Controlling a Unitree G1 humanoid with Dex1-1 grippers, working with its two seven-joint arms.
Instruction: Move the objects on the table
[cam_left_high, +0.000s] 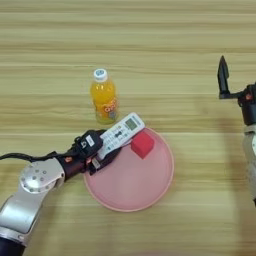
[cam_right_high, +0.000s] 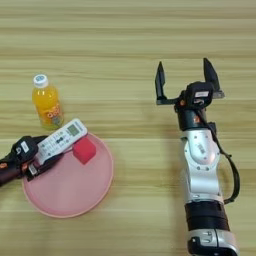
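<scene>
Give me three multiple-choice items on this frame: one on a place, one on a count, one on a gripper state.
1. Where is the red cube?
A. on the pink plate
B. on the bare table
C. on top of the bottle

2. How many things with a white cap stand on the table?
A. none
B. one
C. three

3. What is the left gripper doing?
A. hanging open over bare wood
B. shut on the remote control
C. shut on the bottle

Answers:
1 A: the cube sits inside the plate's upper rim, beside the remote's end.
2 B: only the orange-drink bottle, upright behind the plate.
3 B: its fingers clamp the remote's lower end over the plate's left edge, while the right gripper stands open, apart, over bare table.
</scene>
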